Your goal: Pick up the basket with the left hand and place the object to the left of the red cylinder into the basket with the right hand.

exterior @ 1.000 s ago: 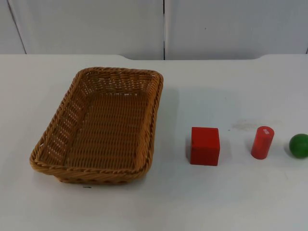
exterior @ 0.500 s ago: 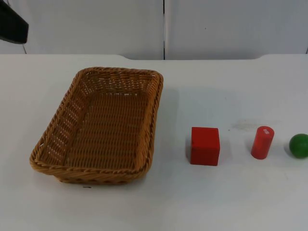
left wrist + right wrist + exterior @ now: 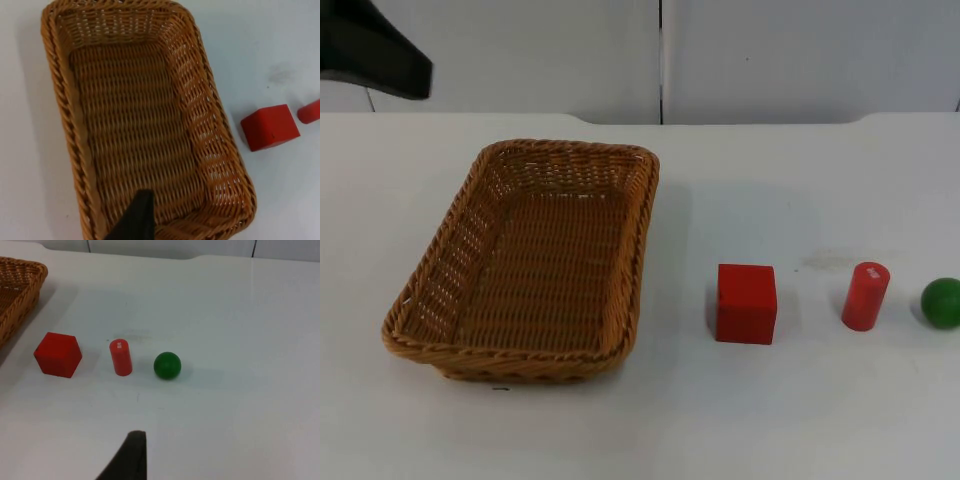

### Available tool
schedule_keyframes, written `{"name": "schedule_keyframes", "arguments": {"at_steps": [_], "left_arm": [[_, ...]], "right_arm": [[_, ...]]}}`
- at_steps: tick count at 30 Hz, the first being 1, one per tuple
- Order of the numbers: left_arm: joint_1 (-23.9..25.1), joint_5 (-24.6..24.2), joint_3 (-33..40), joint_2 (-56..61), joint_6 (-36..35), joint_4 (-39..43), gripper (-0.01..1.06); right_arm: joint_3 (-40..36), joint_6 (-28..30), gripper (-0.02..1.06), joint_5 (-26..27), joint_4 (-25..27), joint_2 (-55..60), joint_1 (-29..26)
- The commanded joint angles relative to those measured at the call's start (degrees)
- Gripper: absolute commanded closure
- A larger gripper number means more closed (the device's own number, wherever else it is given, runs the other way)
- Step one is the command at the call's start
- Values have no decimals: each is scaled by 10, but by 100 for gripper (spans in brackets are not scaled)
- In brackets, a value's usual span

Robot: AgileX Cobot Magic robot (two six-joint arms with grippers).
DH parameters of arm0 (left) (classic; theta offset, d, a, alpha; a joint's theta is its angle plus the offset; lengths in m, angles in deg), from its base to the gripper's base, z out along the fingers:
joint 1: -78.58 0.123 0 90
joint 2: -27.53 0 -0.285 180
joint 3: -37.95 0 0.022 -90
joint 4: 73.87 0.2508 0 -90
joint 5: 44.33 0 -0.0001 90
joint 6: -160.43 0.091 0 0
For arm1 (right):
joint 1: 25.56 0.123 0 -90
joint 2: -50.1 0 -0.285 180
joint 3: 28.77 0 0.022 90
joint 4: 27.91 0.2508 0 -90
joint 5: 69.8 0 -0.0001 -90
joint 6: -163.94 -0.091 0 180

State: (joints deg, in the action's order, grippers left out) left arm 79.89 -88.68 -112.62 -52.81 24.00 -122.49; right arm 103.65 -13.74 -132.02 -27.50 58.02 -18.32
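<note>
Wicker basket [image 3: 525, 262] sits flat on the tabletop [image 3: 650, 430], toward its left side, empty, long axis running from near edge to far edge. Red cube [image 3: 746, 303] stands just right of the basket, apart from it. Red cylinder [image 3: 865, 296] is next along, upright, then a green ball [image 3: 941, 302] at the right edge. The cube is the object left of the cylinder.

Left pincer [image 3: 134, 222] hangs above the basket, nothing in its grip; one fingertip shows over the rim, and how wide it stands cannot be told. Right pincer [image 3: 127, 460] waits over bare tabletop, short of the cube; its opening cannot be told either, and it holds nothing.

Handling, as a guess: the basket looks light and fairly stiff, with a thick braided rim. The rim at a short end offers the best hold, though the tray may tilt when lifted from one side. The cube looks solid, smooth, flat-faced; two opposite side faces suit the fingers. Not fragile.
</note>
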Motion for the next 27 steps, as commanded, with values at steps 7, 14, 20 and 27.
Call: {"name": "schedule_keyframes", "arguments": {"at_steps": [7,14,20,27], "left_arm": [[-34,47,-54,-120,2,5,0],[-34,68,-98,-202,-41,53,0],[-34,68,-145,-256,-63,75,0],[-34,70,-189,-305,-126,152,0]], "right_arm": [[-1,-1,1,4,1,-1,1],[-1,-1,1,4,1,-1,1],[-1,-1,1,4,1,-1,1],[-1,-1,1,4,0,-1,1]]}}
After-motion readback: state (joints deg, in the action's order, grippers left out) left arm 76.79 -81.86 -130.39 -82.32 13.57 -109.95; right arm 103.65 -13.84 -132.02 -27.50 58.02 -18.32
